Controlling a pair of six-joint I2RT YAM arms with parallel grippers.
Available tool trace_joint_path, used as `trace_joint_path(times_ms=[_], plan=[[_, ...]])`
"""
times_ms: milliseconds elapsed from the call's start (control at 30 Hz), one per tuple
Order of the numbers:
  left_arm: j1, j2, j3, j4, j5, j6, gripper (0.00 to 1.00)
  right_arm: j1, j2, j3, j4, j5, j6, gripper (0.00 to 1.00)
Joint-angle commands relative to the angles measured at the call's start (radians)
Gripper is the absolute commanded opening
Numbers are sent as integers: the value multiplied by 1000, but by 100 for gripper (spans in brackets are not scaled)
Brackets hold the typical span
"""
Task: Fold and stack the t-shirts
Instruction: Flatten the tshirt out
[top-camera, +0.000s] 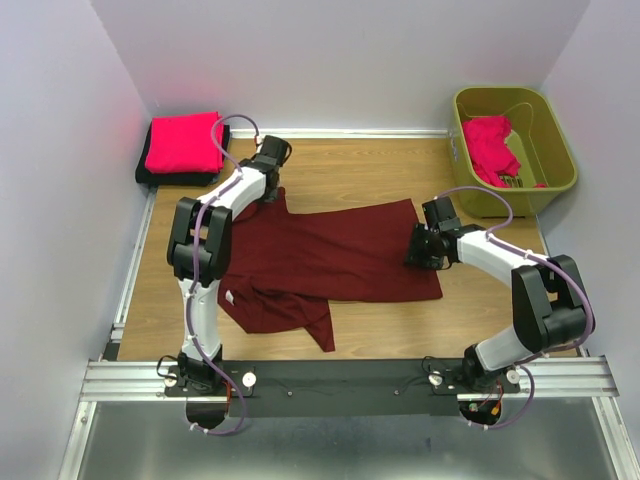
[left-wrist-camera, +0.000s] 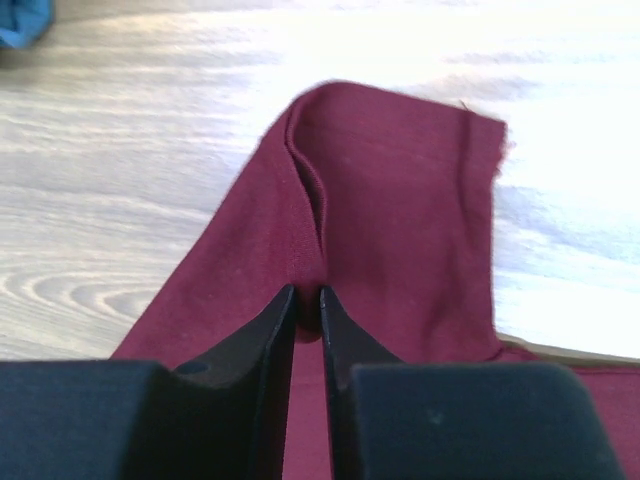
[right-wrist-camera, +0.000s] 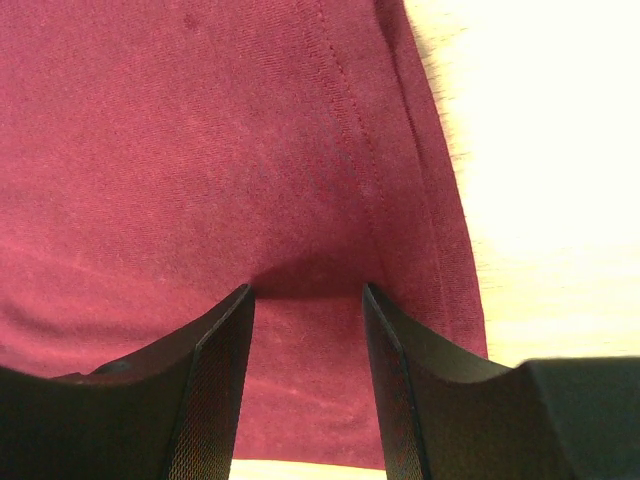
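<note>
Two grippers: both mine, both low on the maroon t-shirt (top-camera: 330, 255).
Left gripper (left-wrist-camera: 307, 292): fingers almost together, nipping a raised ridge of cloth at the far sleeve.
Right gripper (right-wrist-camera: 308, 290): fingers apart, straddling flat cloth just inside the hem edge, with nothing held.
Long axis: left to right across the wooden table (top-camera: 380, 165), sleeves at my left and hem at my right.
From the tools: the shirt body lies rightward and nearer me from the left gripper, and leftward from the right.
Nearer arm: left for the sleeves, right for the hem.
Stack: the folded pinkish-red shirt (top-camera: 183, 143) on the black shirt (top-camera: 150, 176), just beyond my left gripper.
</note>
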Motion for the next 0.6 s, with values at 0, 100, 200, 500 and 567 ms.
trace_joint_path(times_ms=[0,100,200,500,567], plan=[[34,-38,-17,41,71,20,24,-21,67,-70,-130,75,5,56],[50,-26,-13,53,97,21,21,-27,67,-69,-139,77,5,56],[60,-3,6,47,100,17,0,-37,61,-70,-154,81,5,56],[125,60,175,-5,-116,32,0,-125,-29,-84,-275,83,13,55],[131,82,209,-10,-142,37,0,-134,-45,-81,-294,87,8,55]])
